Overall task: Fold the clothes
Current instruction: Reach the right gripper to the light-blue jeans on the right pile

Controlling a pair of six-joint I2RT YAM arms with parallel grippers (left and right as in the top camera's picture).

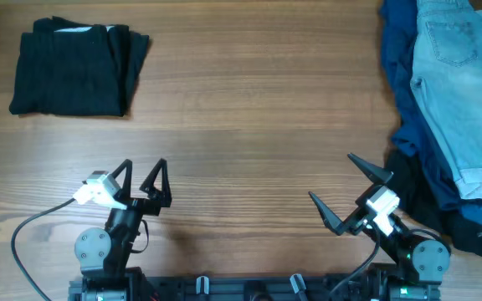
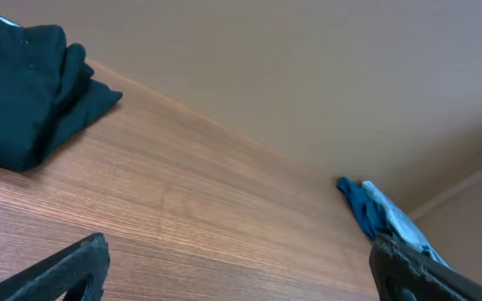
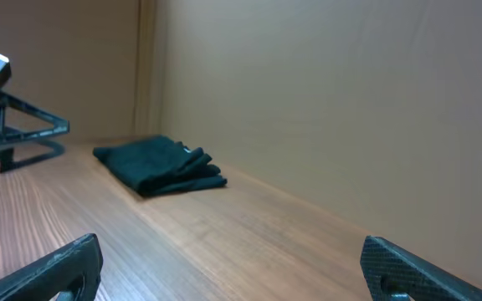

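A folded black garment lies at the table's far left; it also shows in the left wrist view and the right wrist view. Pale blue denim shorts lie on a dark navy garment and a black garment in a pile at the right edge; the pile shows small in the left wrist view. My left gripper is open and empty near the front left. My right gripper is open and empty near the front right, just left of the pile.
The wooden table runs between the folded garment and the pile. A plain wall stands behind the table. A cable loops by the left arm's base.
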